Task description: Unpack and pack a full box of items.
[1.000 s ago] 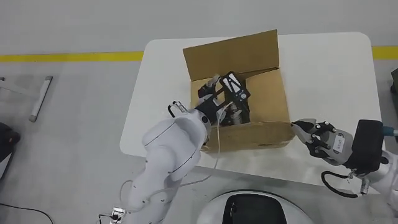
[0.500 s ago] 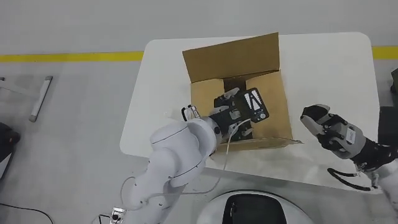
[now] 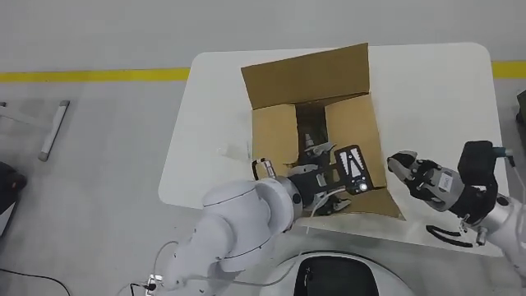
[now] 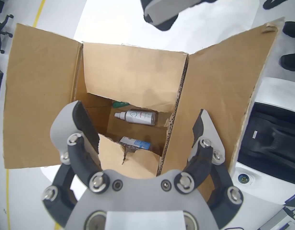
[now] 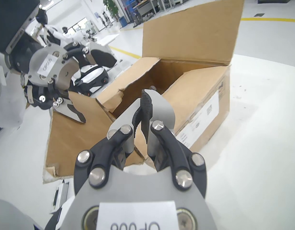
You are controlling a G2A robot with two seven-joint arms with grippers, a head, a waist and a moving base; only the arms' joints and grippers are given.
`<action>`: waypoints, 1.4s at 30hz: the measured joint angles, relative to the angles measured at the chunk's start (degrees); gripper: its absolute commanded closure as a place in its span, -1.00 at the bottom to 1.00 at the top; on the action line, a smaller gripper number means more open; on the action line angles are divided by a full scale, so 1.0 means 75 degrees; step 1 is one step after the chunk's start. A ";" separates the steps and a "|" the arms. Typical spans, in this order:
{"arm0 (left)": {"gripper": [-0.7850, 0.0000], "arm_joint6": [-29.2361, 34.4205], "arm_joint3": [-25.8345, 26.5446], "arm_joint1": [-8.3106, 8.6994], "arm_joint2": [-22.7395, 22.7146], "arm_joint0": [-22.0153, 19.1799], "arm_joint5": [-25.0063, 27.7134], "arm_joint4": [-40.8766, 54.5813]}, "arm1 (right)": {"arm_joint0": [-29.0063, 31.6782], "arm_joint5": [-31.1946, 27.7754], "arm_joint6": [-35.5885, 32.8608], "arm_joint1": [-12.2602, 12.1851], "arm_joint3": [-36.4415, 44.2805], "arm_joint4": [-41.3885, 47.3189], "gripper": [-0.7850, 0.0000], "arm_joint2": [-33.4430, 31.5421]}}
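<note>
Your corrugated cardboard box (image 3: 308, 74) stands flaps-open on the white table (image 3: 427, 82), a white label (image 5: 205, 113) on one wall, print unreadable. A white cylindrical spray bottle (image 4: 138, 117) lies inside. The left gripper (image 4: 139, 107) hangs spread above; the right gripper (image 5: 141, 101), clenched, sits just beside the box.

Green item (image 4: 120, 104) mostly hidden behind box flap (image 4: 128, 72).

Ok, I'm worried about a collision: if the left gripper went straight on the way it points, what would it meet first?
Probably the box's right-hand flap: the open left gripper points mostly sideways across the opening. The torn flap could catch a finger first; depth is unclear.
</note>
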State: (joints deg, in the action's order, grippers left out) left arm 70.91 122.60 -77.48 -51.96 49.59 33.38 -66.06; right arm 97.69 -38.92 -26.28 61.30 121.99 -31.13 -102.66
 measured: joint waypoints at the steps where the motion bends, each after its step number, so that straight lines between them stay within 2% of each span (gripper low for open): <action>1: -1.00 0.0026 0.0014 0.0032 -0.0005 0.0012 -0.0026 0.0015 | 0.0048 -0.0151 -0.0044 -0.0010 -0.0024 -0.0036 1.00 -0.0007; 11: -1.00 0.0163 0.0184 0.0415 -0.0374 0.0035 -0.0165 0.0208 | 0.0533 -0.1761 -0.0127 -0.0109 -0.0187 -0.0694 1.00 -0.0152; 19: -1.00 0.0192 0.0147 0.0586 -0.0582 -0.0080 -0.0224 0.0370 | 0.0601 -0.2097 0.0104 -0.0144 -0.0325 -0.1380 1.00 -0.0079; 27: -1.00 -0.0626 -0.0139 0.0549 -0.0530 -0.0104 -0.1093 -0.0013 | 0.0505 -0.1946 0.0438 -0.0158 -0.0383 -0.2210 1.00 0.0093; 31: -1.00 -0.1086 -0.0422 0.0500 -0.0428 -0.0084 -0.1680 -0.0158 | 0.0494 -0.1691 0.0909 -0.0150 -0.0385 -0.1988 1.00 -0.0001; 35: -1.00 -0.1341 -0.0824 0.0456 -0.0280 -0.0029 -0.2239 -0.0453 | 0.0385 -0.1212 0.1110 -0.0167 -0.0339 -0.1652 1.00 -0.0413; 42: -1.00 -0.1188 -0.1344 0.0402 0.0049 0.0004 -0.2666 -0.1081 | 0.0174 -0.0076 0.1367 -0.0151 -0.0310 -0.1170 1.00 -0.0752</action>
State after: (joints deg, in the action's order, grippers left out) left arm 62.00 112.52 -74.46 -51.59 49.62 13.39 -74.17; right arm 98.99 -39.49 -16.03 60.17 119.66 -39.90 -108.30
